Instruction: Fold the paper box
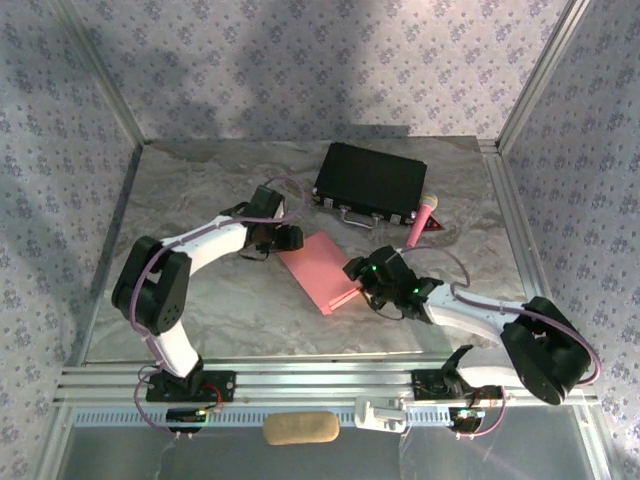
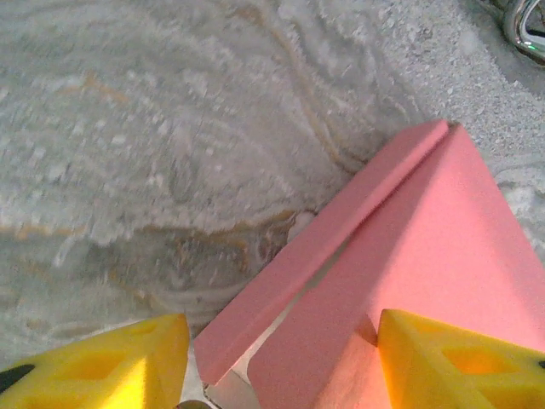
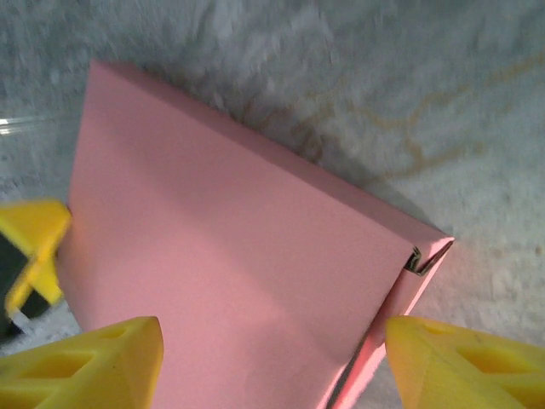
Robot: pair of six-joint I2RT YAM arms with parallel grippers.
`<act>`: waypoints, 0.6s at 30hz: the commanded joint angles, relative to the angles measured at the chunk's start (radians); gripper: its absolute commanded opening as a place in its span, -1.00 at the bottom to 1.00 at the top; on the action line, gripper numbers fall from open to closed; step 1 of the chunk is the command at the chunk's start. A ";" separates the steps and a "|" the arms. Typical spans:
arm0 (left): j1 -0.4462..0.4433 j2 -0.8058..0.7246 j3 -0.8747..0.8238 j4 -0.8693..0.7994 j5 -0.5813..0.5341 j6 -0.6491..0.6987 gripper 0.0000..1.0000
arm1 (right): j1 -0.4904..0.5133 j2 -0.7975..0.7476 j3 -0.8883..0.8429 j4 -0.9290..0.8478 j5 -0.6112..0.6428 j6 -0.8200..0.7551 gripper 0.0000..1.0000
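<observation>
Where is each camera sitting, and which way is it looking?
Top: above, behind the arms, looking down on table, both arms, paper box.
Left wrist: on the left arm, looking down past left end effector at the box.
Right wrist: on the right arm, looking down past right end effector.
All three share the box.

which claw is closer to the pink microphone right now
Right. The right claw is at the right edge of the paper box, a little nearer the bases than the pink microphone. The left claw is at the box's left end, farther off to the microphone's left.
</observation>
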State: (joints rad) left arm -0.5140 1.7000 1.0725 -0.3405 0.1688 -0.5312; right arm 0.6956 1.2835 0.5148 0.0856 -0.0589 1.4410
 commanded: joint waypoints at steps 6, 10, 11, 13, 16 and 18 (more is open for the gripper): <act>-0.017 -0.163 -0.240 0.158 0.046 -0.204 0.14 | -0.188 0.271 0.366 -0.195 -0.246 -0.386 0.34; -0.029 -0.232 -0.363 0.298 0.066 -0.314 0.14 | -0.228 0.355 0.504 -0.328 -0.264 -0.541 0.29; -0.039 -0.252 -0.383 0.316 0.061 -0.334 0.14 | -0.234 0.350 0.510 -0.353 -0.250 -0.568 0.29; -0.055 -0.290 -0.405 0.319 0.033 -0.362 0.15 | -0.244 0.327 0.504 -0.397 -0.213 -0.604 0.29; -0.069 -0.347 -0.429 0.313 -0.002 -0.388 0.18 | -0.249 0.273 0.452 -0.423 -0.161 -0.630 0.29; -0.073 -0.365 -0.436 0.308 -0.002 -0.391 0.19 | -0.248 0.242 0.410 -0.422 -0.143 -0.644 0.29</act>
State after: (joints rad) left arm -0.5835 1.3754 0.6384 -0.0586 0.1890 -0.8757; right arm 0.4530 1.5768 0.9684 -0.2508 -0.2375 0.8757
